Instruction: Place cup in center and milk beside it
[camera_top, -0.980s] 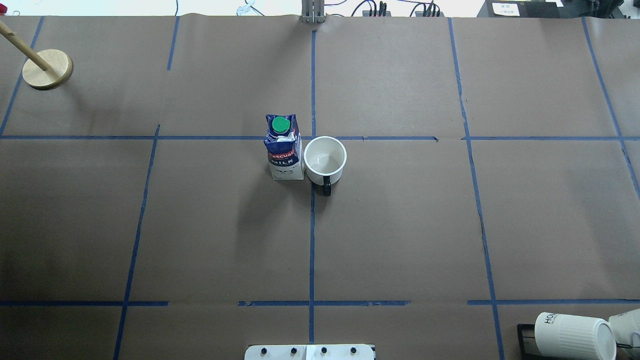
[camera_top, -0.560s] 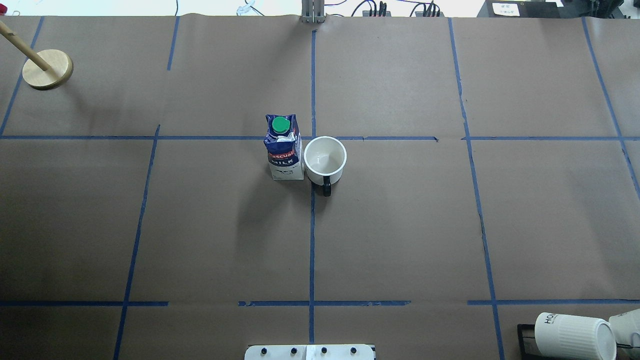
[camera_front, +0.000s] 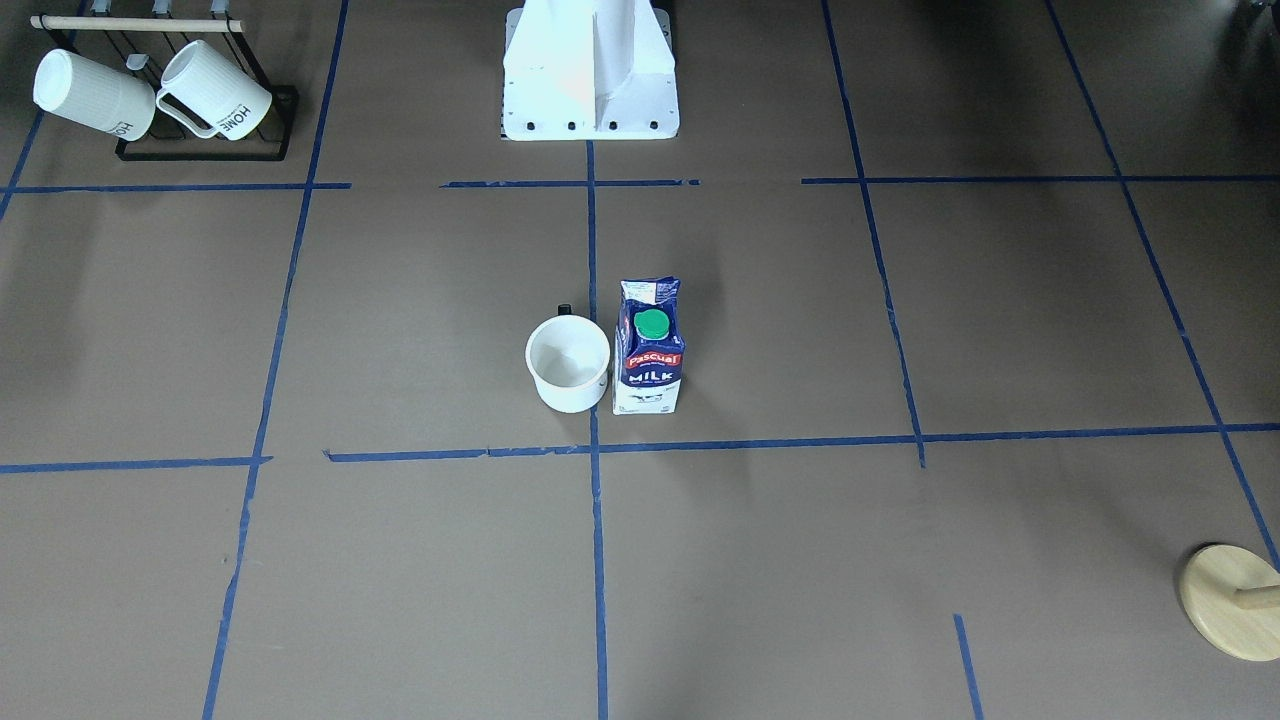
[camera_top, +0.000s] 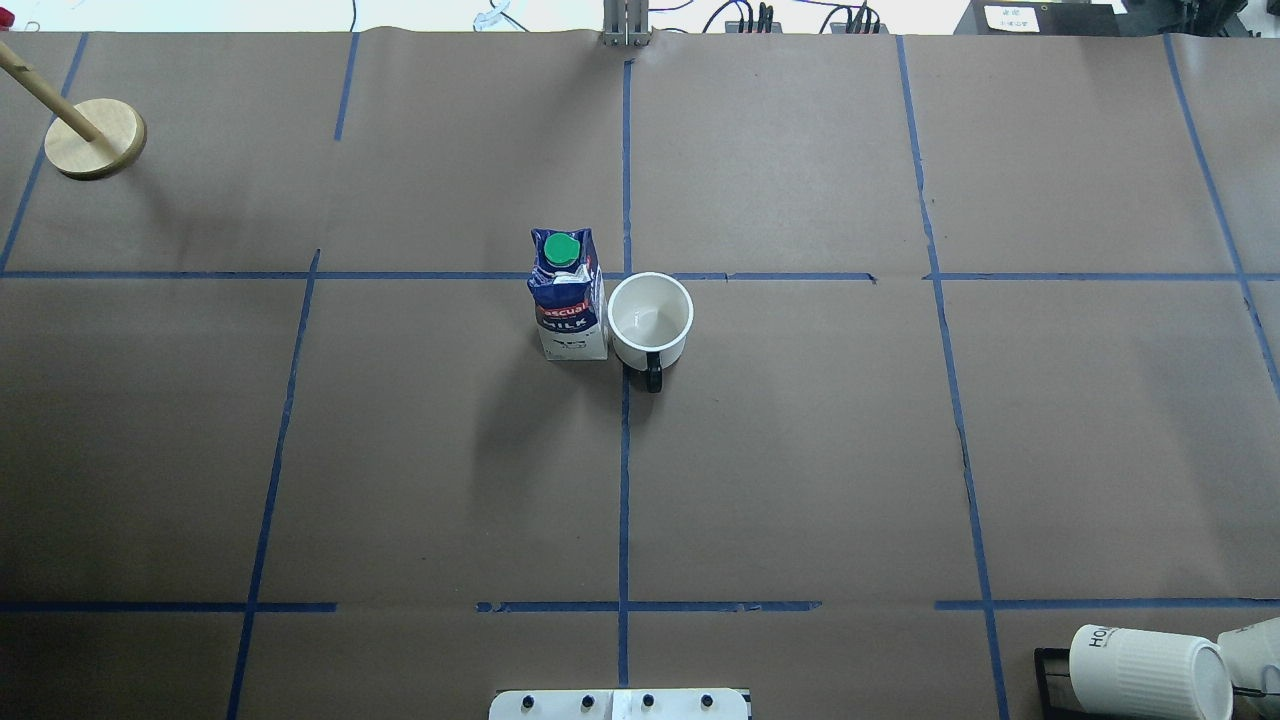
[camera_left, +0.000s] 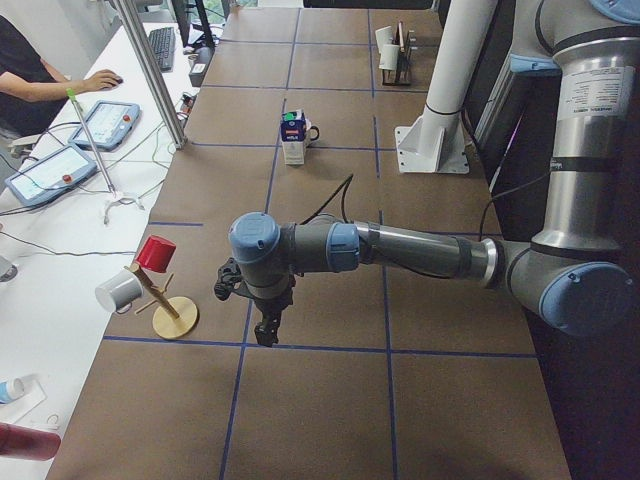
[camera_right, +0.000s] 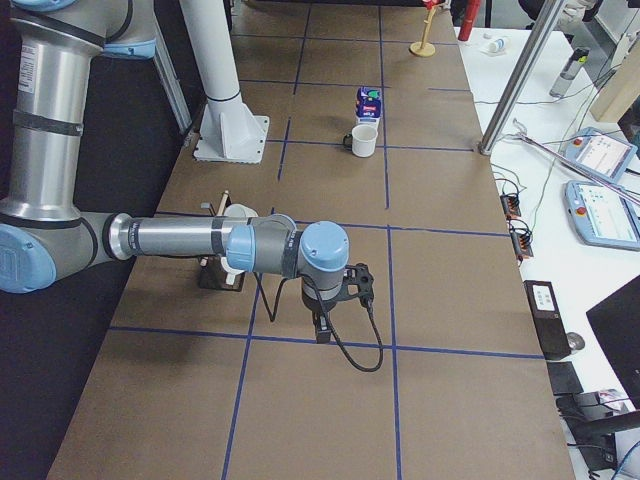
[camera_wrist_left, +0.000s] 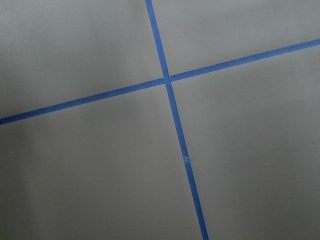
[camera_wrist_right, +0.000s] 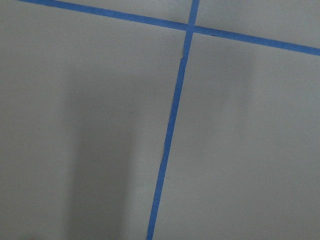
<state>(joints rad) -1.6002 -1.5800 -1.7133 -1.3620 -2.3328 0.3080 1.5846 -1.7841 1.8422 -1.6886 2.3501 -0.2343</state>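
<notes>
My left gripper (camera_left: 266, 332) hangs high over the paper at the table's left end, holding nothing. It shows only in the side view, so I cannot tell whether its fingers are spread or pressed together. Well apart from it, toward the table's middle, the milk (camera_top: 567, 300) stands upright. Just beside the milk, on the side away from that gripper, is the cup (camera_top: 650, 320), upright, handle toward the robot. I cannot tell whether the 2 touch. The cup sits on the tape line just short of the center (camera_top: 626, 277). My right gripper (camera_right: 322, 322) hangs far beyond them at the other end, also empty, and I cannot tell its finger state either.

I judge both placements done. The next move calls for little: keep the 2 arms clear of the pair and confirm the layout.

The surface is brown paper (camera_top: 800, 450) gridded with blue tape. Near the left gripper stands a wooden stand (camera_top: 95, 138), and near the right one a rack (camera_front: 205, 150) with 2 ribbed mugs. An operator (camera_left: 35, 70) sits at a side bench.
</notes>
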